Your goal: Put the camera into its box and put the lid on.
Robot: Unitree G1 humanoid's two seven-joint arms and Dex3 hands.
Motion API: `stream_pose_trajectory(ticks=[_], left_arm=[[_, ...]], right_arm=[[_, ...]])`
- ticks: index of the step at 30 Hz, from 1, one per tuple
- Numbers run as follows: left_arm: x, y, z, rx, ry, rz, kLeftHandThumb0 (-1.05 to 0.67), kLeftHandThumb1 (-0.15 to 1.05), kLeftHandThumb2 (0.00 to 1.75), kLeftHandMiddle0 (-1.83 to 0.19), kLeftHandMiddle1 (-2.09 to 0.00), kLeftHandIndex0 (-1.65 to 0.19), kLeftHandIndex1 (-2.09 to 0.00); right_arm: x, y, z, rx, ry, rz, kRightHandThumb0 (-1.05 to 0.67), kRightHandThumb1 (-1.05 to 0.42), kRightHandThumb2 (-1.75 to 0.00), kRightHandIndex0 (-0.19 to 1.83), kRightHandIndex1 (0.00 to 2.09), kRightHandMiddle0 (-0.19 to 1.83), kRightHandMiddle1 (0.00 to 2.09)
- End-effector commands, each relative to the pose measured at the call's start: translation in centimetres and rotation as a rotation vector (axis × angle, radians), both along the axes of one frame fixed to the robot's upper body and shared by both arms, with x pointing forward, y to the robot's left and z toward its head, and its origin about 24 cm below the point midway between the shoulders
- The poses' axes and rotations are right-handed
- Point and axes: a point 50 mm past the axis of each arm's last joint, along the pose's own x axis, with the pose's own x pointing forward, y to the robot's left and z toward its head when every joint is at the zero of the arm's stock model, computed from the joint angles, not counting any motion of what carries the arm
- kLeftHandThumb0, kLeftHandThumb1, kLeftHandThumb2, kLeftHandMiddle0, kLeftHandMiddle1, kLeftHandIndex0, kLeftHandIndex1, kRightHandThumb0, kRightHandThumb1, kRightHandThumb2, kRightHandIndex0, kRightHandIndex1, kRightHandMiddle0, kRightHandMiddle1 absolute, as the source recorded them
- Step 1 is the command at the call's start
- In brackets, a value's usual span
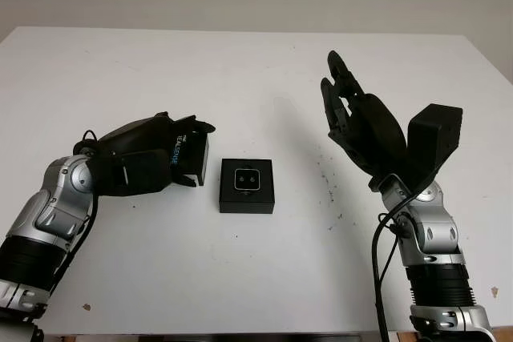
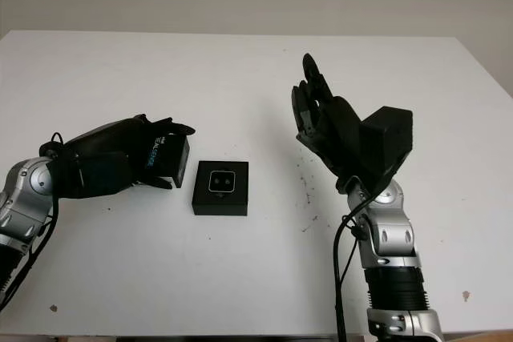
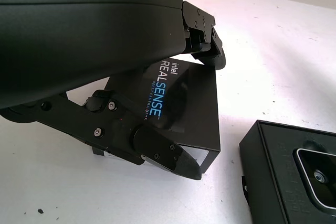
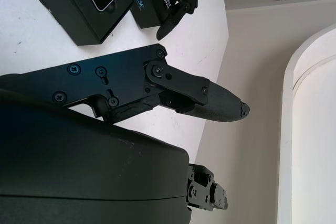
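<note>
The box (image 1: 247, 186) sits near the middle of the table (image 1: 256, 70), open side up, with the camera (image 1: 247, 179) already lying in it, lens face upward; its slightly longer side runs across the table, left to right. So the first half of the task looks done and only the lid remains.

Just to the left of the box, the left hand (image 1: 160, 158) has its fingers closed around the lid (image 3: 184, 103), one finger over the top and another under the lower edge. It holds the lid roughly level, printed face up and hollow side down, apart from the box, probably so it can be swung over and lowered on.

Farther back on the right, the right hand (image 1: 353, 118) is raised above the table, open, holding nothing, likely kept clear of the work.
</note>
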Motion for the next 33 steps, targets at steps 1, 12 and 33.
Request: stream_pose_trajectory(ticks=[1,12,33], left_arm=[[0.0,0.1,0.0,0.015,0.009,0.005,-0.08,0.98,0.05,-0.40,-1.29,-0.32,-1.41],[0.1,0.5,1.2,-0.031,0.032,0.047,-0.07,0.98,0.05,-0.37,-1.25,-0.29,-1.36],[-2.4,-2.5,10.0,-0.063,0.039,0.000,-0.12,0.97,0.06,-0.33,-1.45,-0.29,-1.47]], right_arm=[[-0.2,-0.1,0.4,-0.007,-0.017,0.004,-0.57,-1.05,-0.72,-0.19,0.00,-0.19,0.00],[-0.3,-0.1,0.1,-0.017,-0.010,0.002,-0.61,-1.05,-0.69,-0.19,0.00,-0.19,0.00],[-0.3,1.4,-1.0,0.020,0.009,0.005,-0.63,-1.05,-0.65,-0.19,0.00,-0.19,0.00]])
